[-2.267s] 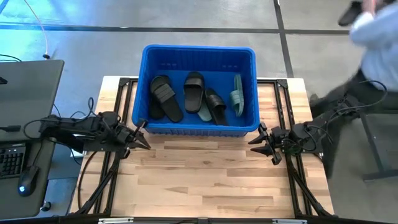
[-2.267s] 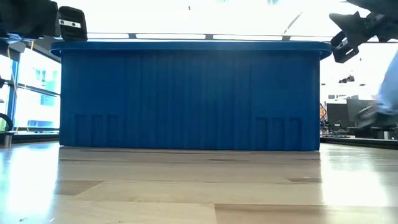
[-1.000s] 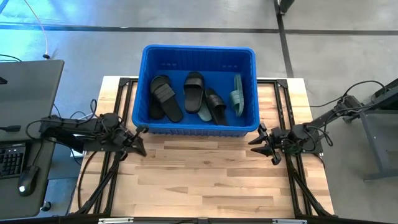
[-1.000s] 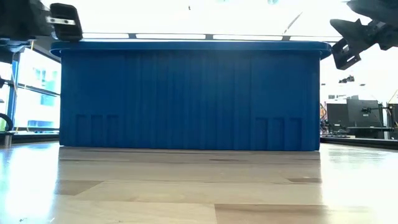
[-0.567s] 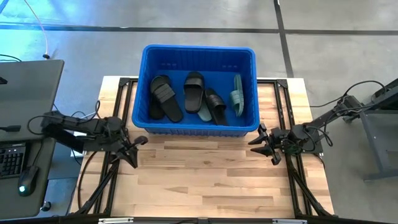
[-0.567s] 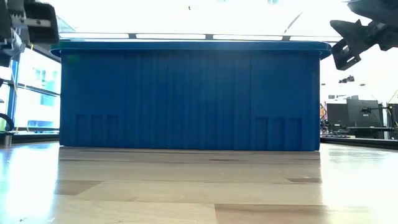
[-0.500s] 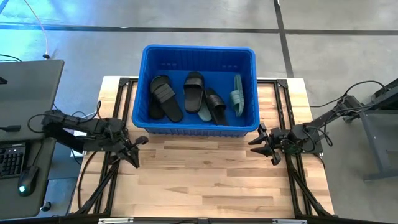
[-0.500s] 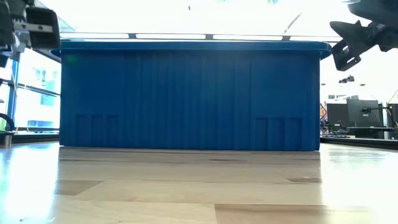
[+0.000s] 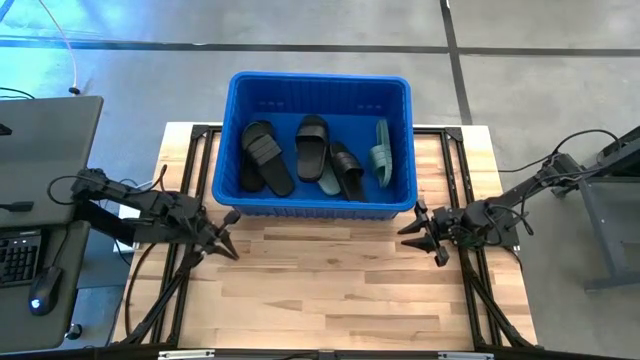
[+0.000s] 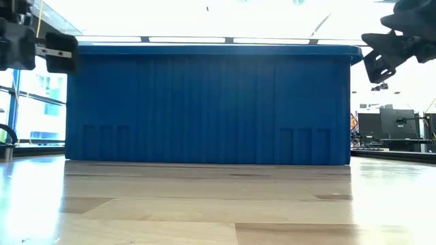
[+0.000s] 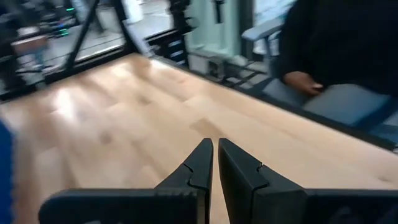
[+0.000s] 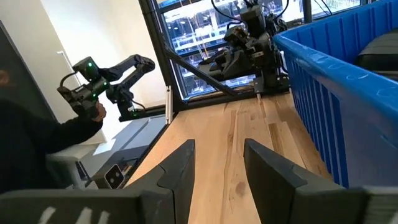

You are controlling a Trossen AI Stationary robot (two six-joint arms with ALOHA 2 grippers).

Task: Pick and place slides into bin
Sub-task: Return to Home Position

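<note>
1. Task things first: the slides (image 9: 266, 157) lie inside the blue bin (image 9: 320, 78), which stands at the far side of the wooden table (image 9: 330, 300). From above I count four black ones and two sage green ones.
2. Just before the bin's near left corner hangs the left gripper (image 11: 215, 144). Its fingers are almost together, with only a thin gap, and they hold nothing.
3. Near the bin's near right corner is the right gripper (image 12: 217, 144). Its fingers stand well apart and also hold nothing.
4. The packing looks finished to me; only the folding of both arms to their rest pose seems to remain.
5. What could go wrong: the right gripper is close to the bin wall, so a swing toward the bin while folding may knock the rim and push the bin.
6. The cables (image 9: 545, 172) that hang beside the table frame, to the right of the bin, may catch on a joint.
7. A person (image 11: 348, 43) sits beyond the table edge, away from the bin, one hand (image 11: 301, 81) resting. A wide sweep of the left arm could come near.
8. The table is light butcher-block wood, smooth and a little shiny, so a pushed bin would probably slip easily.
9. Around it is a grey concrete floor with dark lines. A desk with a keyboard (image 9: 15, 258) and a mouse (image 9: 40, 290) stands well left of the bin, and bright windows show beyond it.
</note>
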